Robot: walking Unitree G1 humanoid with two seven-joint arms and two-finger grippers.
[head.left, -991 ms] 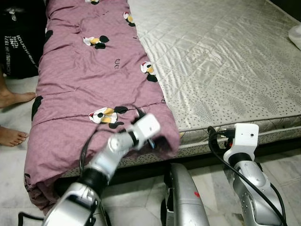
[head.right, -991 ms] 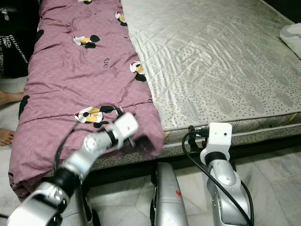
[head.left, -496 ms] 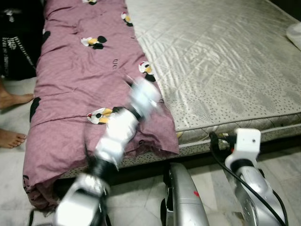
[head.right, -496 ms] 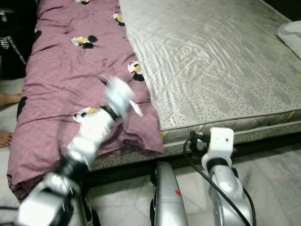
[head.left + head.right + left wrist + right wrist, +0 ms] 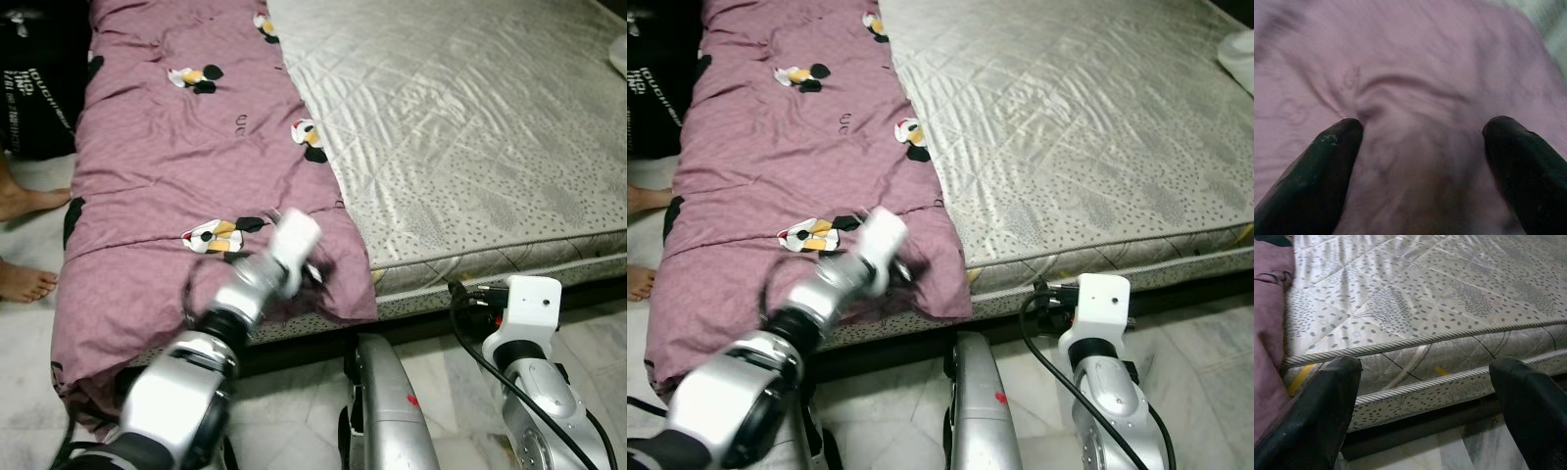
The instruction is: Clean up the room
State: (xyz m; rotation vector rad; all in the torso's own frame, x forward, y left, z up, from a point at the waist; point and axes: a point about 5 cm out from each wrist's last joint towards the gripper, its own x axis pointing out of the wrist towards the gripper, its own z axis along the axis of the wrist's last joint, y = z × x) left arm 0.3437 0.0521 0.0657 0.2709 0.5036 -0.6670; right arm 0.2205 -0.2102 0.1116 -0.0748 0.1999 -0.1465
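A mauve quilt with cartoon prints lies along the left side of the bare grey mattress and droops over its near edge. My left gripper is open, its two black fingers pressed into the quilt's near corner with a bunch of fabric between them. In the eye views that arm's wrist sits over the corner. My right gripper is open and holds nothing, low beside the mattress's near edge, with its wrist just in front of the bed.
A person's bare feet stand on the marble floor left of the bed, by a black bag. A white object lies at the mattress's far right. My own silver leg is below.
My left arm swung up over the quilt, then came back down onto its near corner. The right arm dropped a little. The camera shifted slightly.
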